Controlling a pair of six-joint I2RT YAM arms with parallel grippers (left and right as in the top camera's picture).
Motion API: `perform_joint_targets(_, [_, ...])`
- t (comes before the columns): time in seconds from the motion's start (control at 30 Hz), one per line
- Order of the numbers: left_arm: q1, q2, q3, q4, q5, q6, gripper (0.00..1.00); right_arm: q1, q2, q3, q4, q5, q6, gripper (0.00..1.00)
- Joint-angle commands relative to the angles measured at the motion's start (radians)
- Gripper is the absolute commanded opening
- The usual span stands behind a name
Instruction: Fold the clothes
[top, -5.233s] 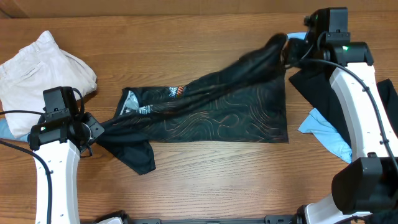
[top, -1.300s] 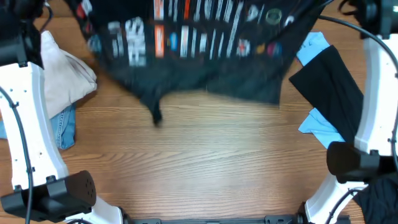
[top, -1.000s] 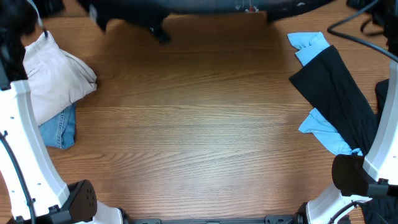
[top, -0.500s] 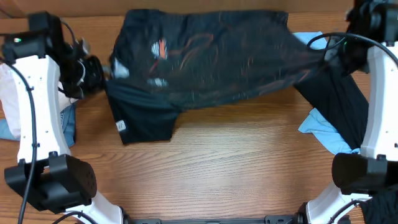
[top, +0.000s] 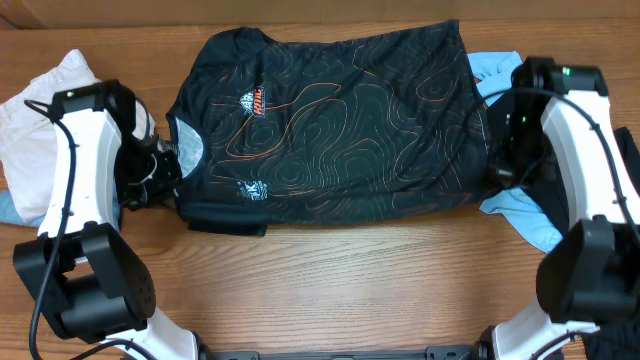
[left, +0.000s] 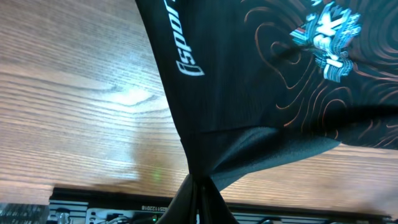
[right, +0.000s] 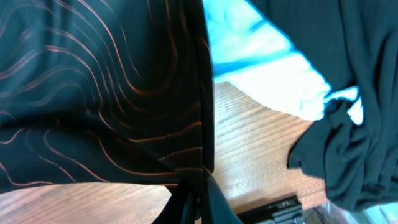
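Wooden table (top: 330, 280) is filling the whole overhead view, mid-brown with darker streaks, its grain running side to side. Light is falling evenly and softly on it, and the table's middle is looking a bit paler than its near side. A straight seam (top: 100, 25) is running along the table's far side, with a warmer brown strip (top: 120, 10) lying beyond it. On the tabletop in the left wrist view a pale glare patch (left: 127, 96) is showing. The right wrist view is catching only a wedge of the same wood.
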Motion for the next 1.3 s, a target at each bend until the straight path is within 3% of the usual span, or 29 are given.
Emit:
perform_joint_targets(0.0, [0.002, -0.015, -0.082, 0.018, -0.029, -0.005, 0.04, -0.019, -0.172, -0.148, 0.061, 0.0, 0.027, 0.04])
perform_joint_targets(0.17, [0.002, -0.08, -0.187, 0.056, -0.1, -0.073, 0.04, -0.077, -0.328, -0.306, 0.116, 0.0, 0.079, 0.04])
perform_joint_targets(0.63, [0.003, -0.409, -0.262, 0.045, -0.201, -0.166, 0.04, -0.139, -0.57, -0.322, 0.079, 0.0, 0.098, 0.04])
perform_joint_targets(0.9, [0.003, -0.45, -0.264, 0.027, -0.203, -0.177, 0.04, -0.139, -0.6, -0.322, 0.073, -0.004, 0.101, 0.04])
perform_joint_targets(1.27, [-0.003, -0.445, -0.295, 0.3, -0.146, -0.227, 0.04, -0.139, -0.483, -0.322, 0.202, -0.023, 0.093, 0.04])
